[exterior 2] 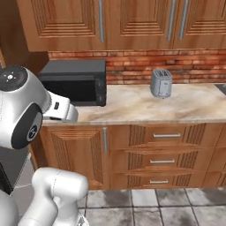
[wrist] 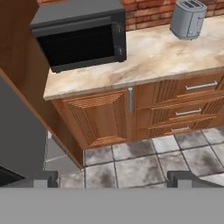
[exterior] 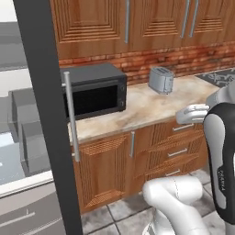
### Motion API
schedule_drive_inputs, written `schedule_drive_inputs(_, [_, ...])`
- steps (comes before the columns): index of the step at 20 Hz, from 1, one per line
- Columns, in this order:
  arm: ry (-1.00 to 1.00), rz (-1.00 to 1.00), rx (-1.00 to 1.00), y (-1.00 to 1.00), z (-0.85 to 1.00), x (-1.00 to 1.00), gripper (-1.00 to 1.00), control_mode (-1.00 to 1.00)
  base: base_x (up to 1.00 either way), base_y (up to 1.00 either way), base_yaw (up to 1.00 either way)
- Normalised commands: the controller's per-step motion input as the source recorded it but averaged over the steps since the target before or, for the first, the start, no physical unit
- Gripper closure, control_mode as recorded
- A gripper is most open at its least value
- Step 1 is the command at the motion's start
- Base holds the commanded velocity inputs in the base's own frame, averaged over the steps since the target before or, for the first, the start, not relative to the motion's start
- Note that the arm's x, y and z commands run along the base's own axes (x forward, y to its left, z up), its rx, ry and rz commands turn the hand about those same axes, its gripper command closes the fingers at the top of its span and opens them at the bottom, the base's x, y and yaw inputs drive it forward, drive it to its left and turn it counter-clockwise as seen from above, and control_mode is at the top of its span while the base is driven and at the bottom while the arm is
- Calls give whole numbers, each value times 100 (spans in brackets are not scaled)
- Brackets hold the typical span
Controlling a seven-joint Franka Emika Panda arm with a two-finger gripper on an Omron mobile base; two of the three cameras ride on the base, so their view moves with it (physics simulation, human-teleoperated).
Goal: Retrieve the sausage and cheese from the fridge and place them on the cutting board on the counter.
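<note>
a home kitchen — microwave (exterior 2: 77,81) and toaster (exterior 2: 161,83) on stone counter (exterior 2: 145,108), wooden cabinets (exterior 2: 132,22).

Both base views look down at the counter (exterior 2: 132,106) from behind; the hand view looks down on it more steeply.

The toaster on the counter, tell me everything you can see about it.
The toaster is a small, boxy appliance in matte silver-grey that looks like metal, with rounded edges. The hand view shows two long slots in its top, both empty. It stands upright on the beige marbled counter, near the red brick backsplash and to the right of the black microwave, well apart from it. Nothing but the counter touches it. Any lever or cord is too small to make out.
</note>
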Motion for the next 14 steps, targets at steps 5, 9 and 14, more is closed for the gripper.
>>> schedule_drive_inputs(5, [0, 0, 0, 0, 0, 0, -100, 100, -56, 72, 7])
schedule_drive_inputs(9, [0, 0, 0, 0, 0, 0, -100, 100, -68, 87, 0])
schedule_drive_inputs(14, [0, 0, 0, 0, 0, 0, -100, 100, -60, 82, 0])
